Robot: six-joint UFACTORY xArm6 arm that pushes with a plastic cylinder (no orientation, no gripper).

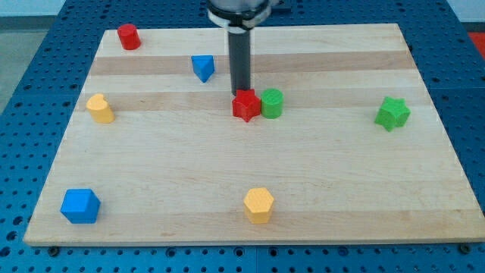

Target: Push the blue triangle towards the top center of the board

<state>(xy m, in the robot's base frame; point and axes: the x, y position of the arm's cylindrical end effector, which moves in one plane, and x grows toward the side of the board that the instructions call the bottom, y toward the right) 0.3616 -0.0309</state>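
The blue triangle (202, 67) lies in the upper part of the wooden board (341, 174), a little left of centre. My tip (240, 93) comes down from the view's top and ends just behind the red star (245, 105), to the right of and slightly below the blue triangle, with a gap between them. The tip's very end sits at the red star's top edge; I cannot tell if they touch.
A green cylinder (272, 103) touches the red star's right side. A red cylinder (129, 36) is at top left, a yellow block (99, 108) at left, a blue cube (80, 205) at bottom left, a yellow hexagon (259, 205) at bottom centre, a green star (392, 113) at right.
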